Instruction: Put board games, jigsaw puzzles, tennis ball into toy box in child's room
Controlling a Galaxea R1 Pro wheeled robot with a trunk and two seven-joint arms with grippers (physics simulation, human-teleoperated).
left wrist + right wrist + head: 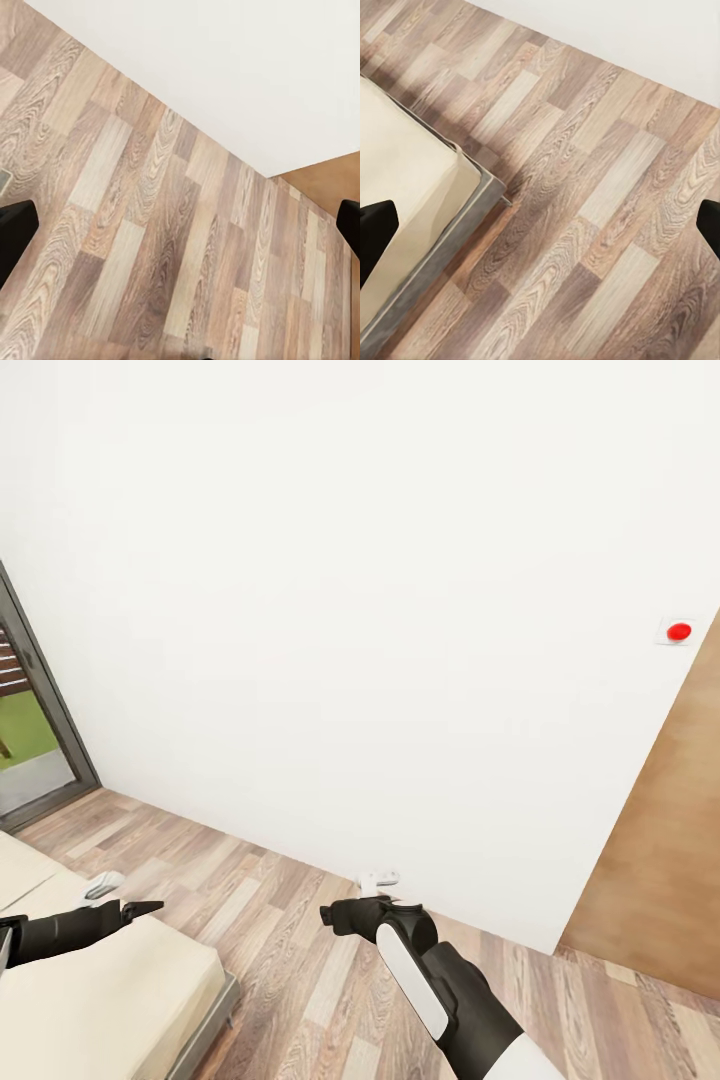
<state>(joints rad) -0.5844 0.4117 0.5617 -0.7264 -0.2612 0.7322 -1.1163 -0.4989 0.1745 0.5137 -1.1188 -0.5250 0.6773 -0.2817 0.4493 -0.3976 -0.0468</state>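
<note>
While you face the bare white wall [380,610], the low beige bed [110,1000] lies down at your left. Your left gripper [135,909] hangs over it, nearer than your right gripper [340,916]. Both sets of fingers are spread wide and hold nothing.

bed [110,990] — beige mattress bare | wood floor [320,960] — beside it

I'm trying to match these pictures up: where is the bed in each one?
Head view: bed in the lower left corner.
Left wrist view: floor meeting wall.
Right wrist view: bed's corner at the left side.
Shared landmark: the wood floor beside the white wall.
</note>
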